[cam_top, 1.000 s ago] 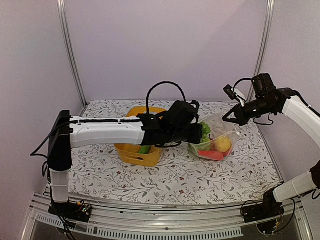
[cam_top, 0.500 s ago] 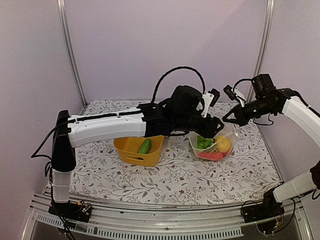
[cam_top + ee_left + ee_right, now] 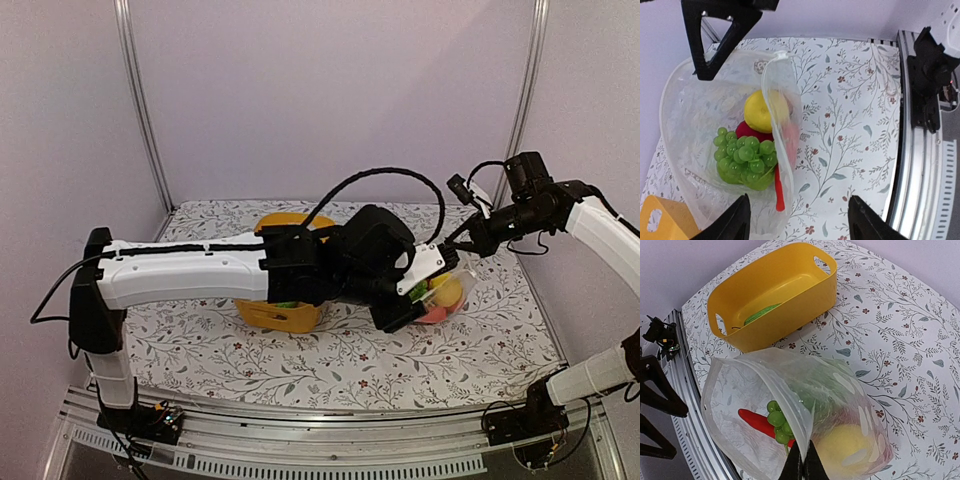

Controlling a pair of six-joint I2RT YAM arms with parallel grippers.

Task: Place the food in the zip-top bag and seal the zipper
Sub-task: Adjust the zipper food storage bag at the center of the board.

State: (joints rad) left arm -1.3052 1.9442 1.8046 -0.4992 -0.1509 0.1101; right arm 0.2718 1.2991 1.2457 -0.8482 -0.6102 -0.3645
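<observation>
The zip-top bag [image 3: 700, 115] sits on the floral table [image 3: 850, 125], just to the right of the yellow basket [image 3: 268, 315]. Its mouth gapes wide and the zipper [image 3: 771, 95] is unsealed. The food is plain to see through the clear plastic: a bunch of green grapes [image 3: 745, 157], a yellow fruit [image 3: 760, 112] behind it, a red fruit [image 3: 746, 130] tucked between them, and a long red chili [image 3: 780, 192] running along the lower edge. And there's the right gripper [image 3: 802, 460], clenched tight on the bag's rim and pinching the plastic up so the opening stands clear. The left gripper [image 3: 800, 220] hangs right beside that mouth, its 2 fingers [image 3: 735, 222] spread wide with nothing grasped between them. Over in the basket, 1 green piece [image 3: 761, 314] lies on the bottom, well apart from the bag.
</observation>
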